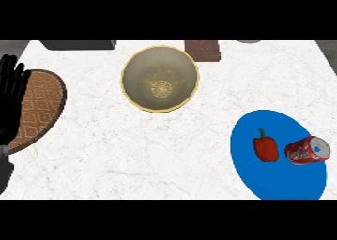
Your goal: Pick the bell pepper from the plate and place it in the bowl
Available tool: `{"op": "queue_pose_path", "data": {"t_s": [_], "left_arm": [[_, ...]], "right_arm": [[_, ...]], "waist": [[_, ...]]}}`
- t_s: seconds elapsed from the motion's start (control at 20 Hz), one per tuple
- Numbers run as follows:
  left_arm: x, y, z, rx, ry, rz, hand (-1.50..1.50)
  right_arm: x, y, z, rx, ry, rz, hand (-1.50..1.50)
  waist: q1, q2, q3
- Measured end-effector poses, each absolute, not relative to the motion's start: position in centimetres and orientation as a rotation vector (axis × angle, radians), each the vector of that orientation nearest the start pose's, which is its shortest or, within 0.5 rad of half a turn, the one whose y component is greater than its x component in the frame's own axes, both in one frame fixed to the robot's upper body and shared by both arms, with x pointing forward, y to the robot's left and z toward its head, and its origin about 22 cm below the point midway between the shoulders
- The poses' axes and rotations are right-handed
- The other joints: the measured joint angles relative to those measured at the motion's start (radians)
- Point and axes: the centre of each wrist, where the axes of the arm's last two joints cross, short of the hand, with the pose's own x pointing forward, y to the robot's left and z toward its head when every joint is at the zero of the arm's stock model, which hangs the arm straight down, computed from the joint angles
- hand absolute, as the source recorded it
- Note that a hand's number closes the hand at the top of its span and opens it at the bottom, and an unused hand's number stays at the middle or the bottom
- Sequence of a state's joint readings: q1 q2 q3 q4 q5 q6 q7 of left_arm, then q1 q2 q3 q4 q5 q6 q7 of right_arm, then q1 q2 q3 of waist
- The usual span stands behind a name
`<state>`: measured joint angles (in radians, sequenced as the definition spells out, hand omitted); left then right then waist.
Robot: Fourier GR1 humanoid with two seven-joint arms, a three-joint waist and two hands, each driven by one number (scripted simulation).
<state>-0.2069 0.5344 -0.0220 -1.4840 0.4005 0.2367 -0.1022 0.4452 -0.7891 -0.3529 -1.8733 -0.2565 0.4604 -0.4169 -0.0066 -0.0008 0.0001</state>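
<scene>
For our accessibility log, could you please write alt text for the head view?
A red bell pepper sits beside a tipped red soda can on a blue plate at the right, with a gold-rimmed bowl farther back near the middle. The left hand rests open at the left edge, partly covering a brown patterned plate.

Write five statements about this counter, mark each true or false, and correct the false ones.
1. The bell pepper lies on the blue plate. True.
2. The bowl holds the pepper. False: the pepper is on the plate, apart from the bowl.
3. A red can lies on its side on the plate, beside the pepper. True.
4. The left hand grips the pepper. False: it rests open at the view's left edge, fingers up.
5. The right hand hovers over the plate. False: no right hand shows.
</scene>
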Motion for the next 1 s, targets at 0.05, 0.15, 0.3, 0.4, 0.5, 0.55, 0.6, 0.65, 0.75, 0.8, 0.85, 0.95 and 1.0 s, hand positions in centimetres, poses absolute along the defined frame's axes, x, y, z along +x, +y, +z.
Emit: {"op": "queue_pose_path", "data": {"t_s": [0.05, 0.15, 0.3, 0.4, 0.5, 0.55, 0.6, 0.65, 0.75, 0.8, 0.85, 0.95, 1.0], "left_arm": [[29.0, 33.2, 8.3, 0.247, -1.785, 0.037, 0.00], [29.2, 32.8, 8.4, 0.246, -1.786, 0.038, 0.00], [29.9, 32.5, 8.2, 0.241, -1.784, 0.037, 0.00], [29.8, 32.5, 8.1, 0.240, -1.787, 0.036, 0.00], [29.8, 32.0, 8.2, 0.239, -1.785, 0.034, 0.00], [29.7, 32.4, 8.1, 0.241, -1.783, 0.033, 0.00], [29.6, 32.8, 8.1, 0.244, -1.786, 0.033, 0.00], [29.6, 32.6, 7.9, 0.241, -1.786, 0.031, 0.00], [29.8, 32.5, 7.9, 0.240, -1.783, 0.030, 0.00], [29.8, 32.7, 8.1, 0.244, -1.783, 0.033, 0.00], [29.7, 32.7, 8.2, 0.243, -1.782, 0.034, 0.00], [30.0, 32.8, 8.3, 0.239, -1.782, 0.035, 0.00], [29.5, 33.0, 8.3, 0.239, -1.783, 0.034, 0.00]], "right_arm": [[14.3, -43.4, 13.5, -0.161, -1.735, 0.774, -1.50], [14.5, -43.4, 13.6, -0.156, -1.699, 0.828, -1.50], [15.0, -43.3, 12.6, -0.154, -1.652, 0.874, -1.50], [15.7, -43.0, 11.8, -0.161, -1.636, 0.887, -1.50], [16.4, -43.2, 10.9, -0.160, -1.626, 0.895, -1.50], [16.7, -43.0, 10.4, -0.159, -1.624, 0.897, -1.50], [16.8, -43.1, 10.1, -0.158, -1.619, 0.902, -1.50], [17.1, -42.8, 9.7, -0.156, -1.619, 0.905, -1.50], [17.8, -42.4, 9.1, -0.154, -1.609, 0.911, -1.50], [17.9, -41.9, 8.6, -0.150, -1.603, 0.912, -1.50], [18.0, -41.9, 8.2, -0.145, -1.595, 0.913, -1.50], [19.1, -41.1, 7.1, -0.133, -1.587, 0.908, -1.50], [19.1, -40.9, 6.6, -0.132, -1.581, 0.908, -1.50]], "waist": [[0.000, 0.000, 0.000], [0.001, 0.000, 0.000], [0.002, 0.001, 0.000], [0.004, 0.001, 0.000], [0.006, 0.001, 0.000], [0.006, 0.001, 0.000], [0.006, 0.001, 0.000], [0.006, 0.001, 0.000], [0.006, 0.001, 0.000], [0.006, 0.001, 0.000], [0.006, 0.001, 0.000], [0.007, 0.001, 0.000], [0.008, 0.001, 0.000]]}}
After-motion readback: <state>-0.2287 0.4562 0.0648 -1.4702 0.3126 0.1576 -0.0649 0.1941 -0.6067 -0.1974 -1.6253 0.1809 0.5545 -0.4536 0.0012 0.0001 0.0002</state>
